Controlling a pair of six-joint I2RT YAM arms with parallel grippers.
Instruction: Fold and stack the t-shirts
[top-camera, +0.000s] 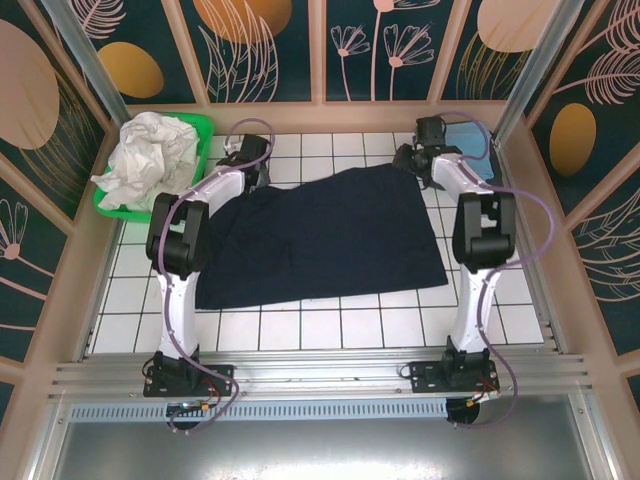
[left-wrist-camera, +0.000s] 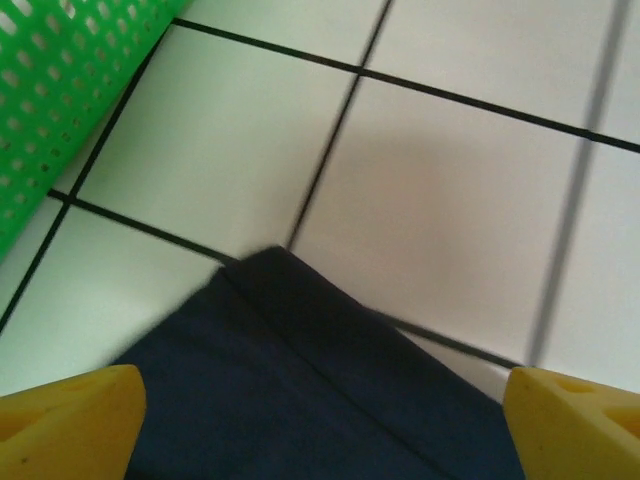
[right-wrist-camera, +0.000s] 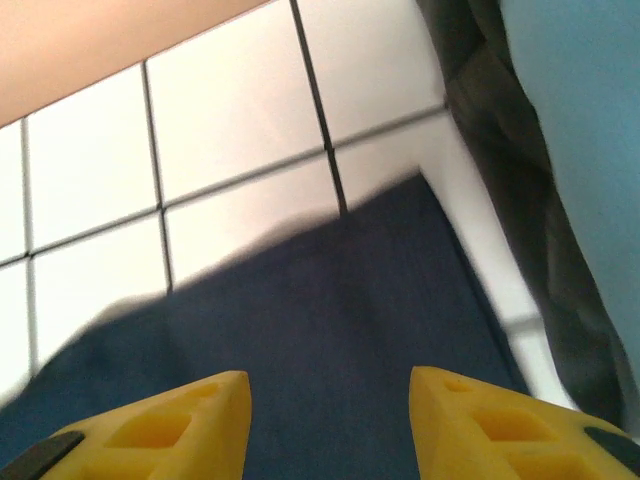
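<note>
Where the white-tiled table top (top-camera: 330, 325) reaches its far left corner, a green perforated plastic basket (top-camera: 204, 127) holds a crumpled white cotton t-shirt (top-camera: 148, 158). Just right of the basket, the left gripper (top-camera: 252, 155) hangs over the far left corner of a large dark navy cotton t-shirt (top-camera: 320, 235). Its yellow fingers stand wide apart with nothing between them, and the hemmed corner lies flat on the tiles below. The navy shirt is spread across the middle of the table between the two arms. At its far right corner the right gripper (top-camera: 415, 160) points down, its yellow fingers parted above the flat cloth and gripping nothing. Beside that corner, against the right wall, lies a light blue cotton t-shirt (top-camera: 472, 138).
</note>
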